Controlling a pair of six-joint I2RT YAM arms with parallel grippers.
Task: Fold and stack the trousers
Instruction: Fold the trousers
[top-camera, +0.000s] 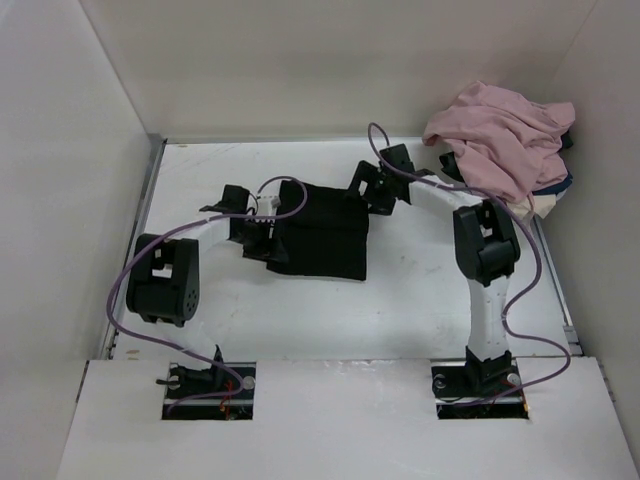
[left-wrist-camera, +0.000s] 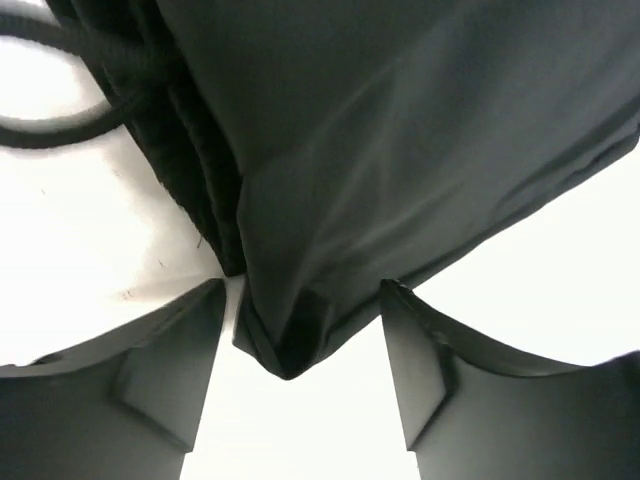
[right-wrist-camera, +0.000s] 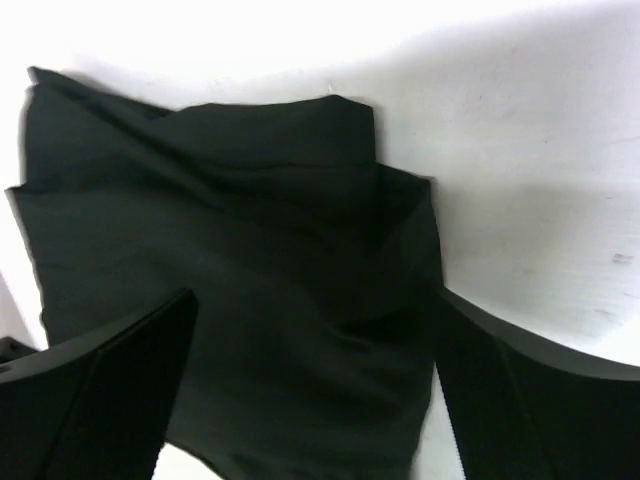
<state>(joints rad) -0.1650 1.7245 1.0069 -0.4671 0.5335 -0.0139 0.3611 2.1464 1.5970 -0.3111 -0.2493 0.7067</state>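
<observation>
**Ana:** Where is the plain black pair of soft, matte trousers (top-camera: 322, 232)?

**Ben:** Mid-table on the white tabletop (top-camera: 220, 310), gathered into a rough rectangle several layers thick. The left two-finger gripper (left-wrist-camera: 300, 400) sits at its left edge. The right two-finger gripper (right-wrist-camera: 310, 410) is over its far right corner.

**Ana:** Is either claw holding anything?

**Ben:** No, both are spread wide. In the left wrist view a folded corner of cloth pokes between the fingers (left-wrist-camera: 170, 380) and touches neither. In the right wrist view the fingers (right-wrist-camera: 530, 390) hover apart above a rumpled top layer.

**Ana:** So the fold is nearly done?

**Ben:** I judge so, but it's untidy: the right side is creased and one flap lies skewed. To do this step well I'd pinch every layer at a corner, not only the top one. Then I'd draw the edges flush before pressing flat. Cloth this soft will likely slip and sag under a shallow grip.

**Ana:** Is there room to move?

**Ben:** Bare tabletop lies nearer the bases and to the left of the bundle. A crumpled dusty-pink garment (top-camera: 495, 135) is heaped in the far right corner over a navy and cream cloth (top-camera: 550, 198). That heap is right beside the right arm, so that arm should swing carefully. White walls (top-camera: 70, 200) close in both sides and the back.
</observation>
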